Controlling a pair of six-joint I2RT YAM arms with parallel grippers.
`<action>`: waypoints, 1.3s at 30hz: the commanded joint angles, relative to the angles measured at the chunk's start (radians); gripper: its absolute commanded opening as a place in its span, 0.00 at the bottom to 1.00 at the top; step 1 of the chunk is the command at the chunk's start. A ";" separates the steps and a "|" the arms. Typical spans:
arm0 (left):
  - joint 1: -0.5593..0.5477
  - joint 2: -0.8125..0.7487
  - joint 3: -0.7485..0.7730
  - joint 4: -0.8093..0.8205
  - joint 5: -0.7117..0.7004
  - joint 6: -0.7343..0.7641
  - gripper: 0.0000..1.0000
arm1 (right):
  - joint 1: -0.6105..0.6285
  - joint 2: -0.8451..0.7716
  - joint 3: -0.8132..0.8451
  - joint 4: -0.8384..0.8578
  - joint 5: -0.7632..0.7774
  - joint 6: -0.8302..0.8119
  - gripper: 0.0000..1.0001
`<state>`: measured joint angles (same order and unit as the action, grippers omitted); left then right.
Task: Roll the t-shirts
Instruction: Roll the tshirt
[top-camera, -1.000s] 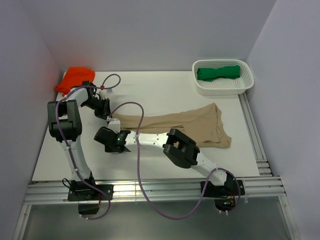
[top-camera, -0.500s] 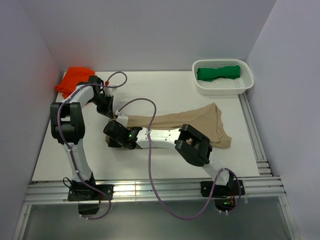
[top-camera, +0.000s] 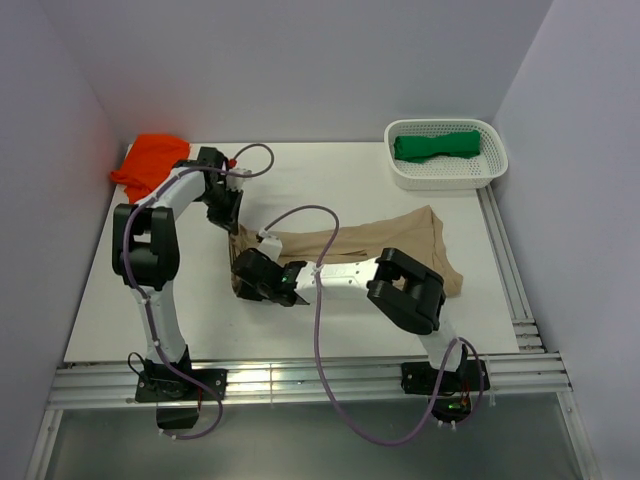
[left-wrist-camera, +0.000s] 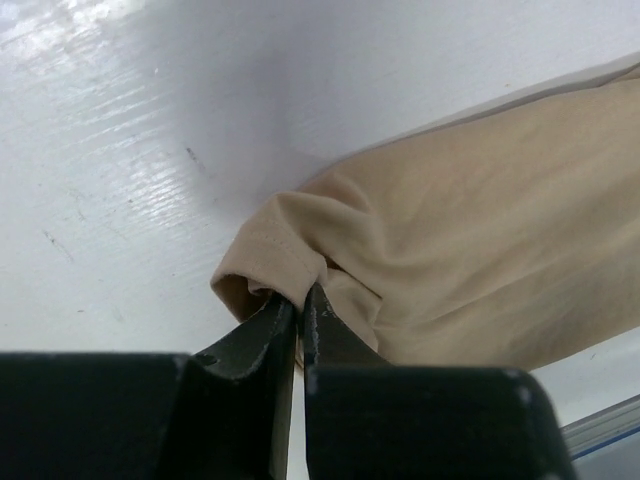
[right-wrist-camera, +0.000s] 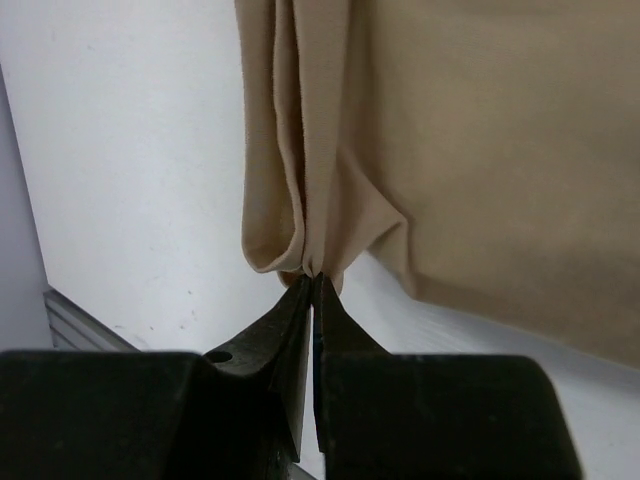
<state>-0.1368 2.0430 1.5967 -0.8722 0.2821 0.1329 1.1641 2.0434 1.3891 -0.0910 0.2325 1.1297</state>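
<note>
We see the tan t-shirt (top-camera: 410, 235) lying across the table (top-camera: 330, 180), running toward 3 o'clock. The left gripper (left-wrist-camera: 298, 300) and right gripper (right-wrist-camera: 312, 282) each pinch its 9 o'clock end, jaws closed on what seems to be bunched hem.

The top view looks down over the whole table (top-camera: 330, 180); both wrist views sit close on the tan t-shirt (left-wrist-camera: 450, 230).
</note>
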 joint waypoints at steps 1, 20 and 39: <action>-0.024 -0.023 0.048 0.025 -0.029 -0.019 0.11 | -0.006 -0.078 -0.054 0.079 0.034 0.061 0.07; -0.119 -0.024 0.088 0.027 -0.008 -0.015 0.41 | -0.006 -0.130 -0.285 0.247 0.062 0.219 0.05; 0.014 -0.165 0.115 -0.065 0.118 0.046 0.50 | -0.026 -0.166 -0.392 0.347 0.062 0.312 0.05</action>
<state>-0.1860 1.9194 1.7397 -0.9176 0.3561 0.1493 1.1507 1.9388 1.0138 0.2173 0.2687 1.4151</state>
